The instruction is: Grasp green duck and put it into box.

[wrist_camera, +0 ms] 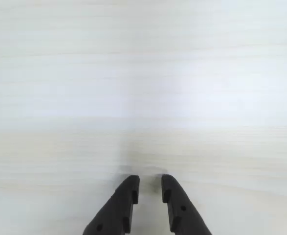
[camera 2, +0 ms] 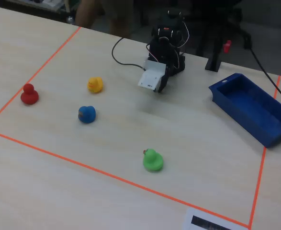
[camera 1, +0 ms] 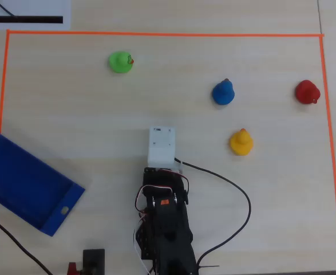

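The green duck stands alone at the upper left of the taped area in the overhead view, and near the front in the fixed view. The blue box lies empty at the left edge, and at the right in the fixed view. My arm is folded back, with its white wrist housing far from the duck. In the wrist view my gripper is empty, its black fingers a small gap apart over bare table. Neither duck nor box shows there.
A blue duck, a yellow duck and a red duck stand to the right. Orange tape borders the work area. A black cable loops to the right of the arm.
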